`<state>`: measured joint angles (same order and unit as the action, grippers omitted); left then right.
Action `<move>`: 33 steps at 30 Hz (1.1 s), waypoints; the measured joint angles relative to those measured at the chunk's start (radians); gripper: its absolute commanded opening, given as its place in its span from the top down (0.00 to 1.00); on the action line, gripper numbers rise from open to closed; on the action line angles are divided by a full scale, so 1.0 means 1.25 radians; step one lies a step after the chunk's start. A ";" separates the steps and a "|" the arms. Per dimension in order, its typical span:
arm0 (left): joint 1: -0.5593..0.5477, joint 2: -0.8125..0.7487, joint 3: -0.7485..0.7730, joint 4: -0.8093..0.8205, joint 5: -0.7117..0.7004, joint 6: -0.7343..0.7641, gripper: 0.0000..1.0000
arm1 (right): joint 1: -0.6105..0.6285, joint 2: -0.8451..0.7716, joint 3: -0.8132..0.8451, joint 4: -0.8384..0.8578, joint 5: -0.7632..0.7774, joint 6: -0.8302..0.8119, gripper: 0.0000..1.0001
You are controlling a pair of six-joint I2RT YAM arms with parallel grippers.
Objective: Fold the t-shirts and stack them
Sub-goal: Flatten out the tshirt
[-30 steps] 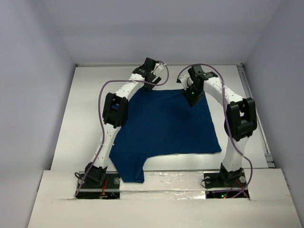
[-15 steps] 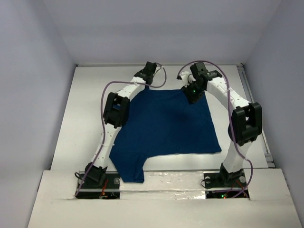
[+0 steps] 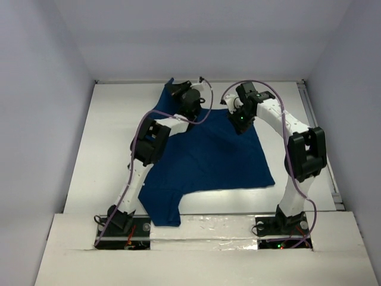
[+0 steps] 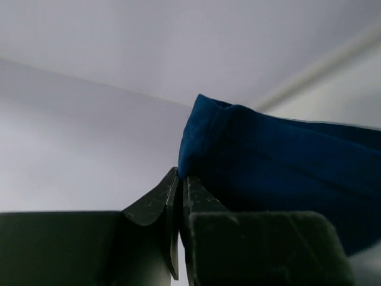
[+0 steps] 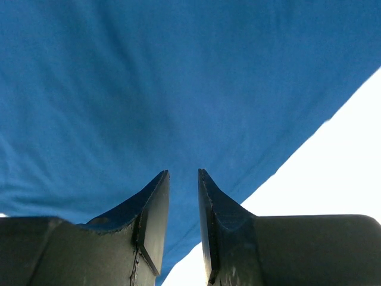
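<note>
The dark navy t-shirt (image 3: pixel 208 158) lies spread on the white table, one sleeve hanging toward the near edge. Its far left corner is raised off the table, with my left gripper (image 3: pixel 174 90) shut on it. In the left wrist view the jaws (image 4: pixel 180 176) are pressed together on the shirt's folded edge (image 4: pixel 268 161), which bulges above them. My right gripper (image 3: pixel 240 123) hovers over the shirt's far right part. Seen from the right wrist, its fingers (image 5: pixel 183 174) stand a narrow gap apart with nothing between them, and the blue cloth (image 5: pixel 149 89) lies flat below.
Pale walls close the white table (image 3: pixel 107 137) in on the left, back and right. A metal rail (image 3: pixel 309 119) runs along the right side. Both arm bases sit at the near edge, and purple cables loop beside each arm.
My left gripper went from open to shut on the shirt's far left corner and raised it, swinging toward the back. The right gripper shifted slightly and narrowed a little.
</note>
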<state>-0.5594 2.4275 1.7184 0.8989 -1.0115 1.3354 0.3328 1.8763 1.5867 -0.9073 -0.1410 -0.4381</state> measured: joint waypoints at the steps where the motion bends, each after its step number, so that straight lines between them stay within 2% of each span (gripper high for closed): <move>1: 0.001 0.011 0.029 0.065 -0.009 0.077 1.00 | 0.001 0.000 0.000 0.000 -0.001 0.000 0.69; 3: 0.005 0.035 0.081 0.163 -0.015 0.197 0.96 | 0.002 -0.002 -0.002 0.003 -0.005 0.000 0.69; 6: 0.009 0.050 0.097 0.246 -0.037 0.298 0.68 | 0.003 -0.020 -0.023 0.002 -0.008 0.000 0.69; 7: 0.009 0.050 0.086 0.260 -0.046 0.304 0.49 | 0.003 -0.024 -0.027 0.001 -0.008 -0.001 0.69; 8: 0.009 0.050 0.069 0.270 -0.058 0.298 0.40 | 0.003 -0.029 -0.031 0.000 -0.009 -0.001 0.68; 10: 0.005 0.043 0.027 0.215 -0.067 0.206 0.29 | 0.003 -0.039 -0.035 -0.001 -0.011 -0.003 0.68; 12: -0.005 0.035 -0.003 0.068 -0.065 0.067 0.28 | 0.004 -0.045 -0.036 -0.001 -0.013 -0.003 0.68; 15: -0.022 0.035 0.019 -0.164 -0.028 -0.125 0.27 | 0.008 -0.048 -0.036 0.000 -0.014 -0.003 0.69; 18: -0.033 0.017 0.042 -0.295 0.014 -0.257 0.27 | 0.013 -0.042 -0.036 0.000 -0.013 -0.003 0.71; 23: -0.028 -0.105 0.067 -0.535 0.138 -0.467 0.29 | 0.013 -0.005 -0.036 0.003 -0.013 -0.006 0.85; 28: 0.036 -0.312 0.042 -0.686 0.311 -0.633 0.34 | 0.013 0.072 -0.044 0.009 -0.002 -0.009 0.98; 33: 0.104 -0.490 -0.098 -0.718 0.375 -0.697 0.37 | 0.013 0.105 -0.088 0.011 0.002 -0.009 1.00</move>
<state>-0.4290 1.8149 1.5955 0.0017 -0.5426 0.4644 0.3485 2.0079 1.4765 -0.8932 -0.1387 -0.4492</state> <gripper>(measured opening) 0.639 0.011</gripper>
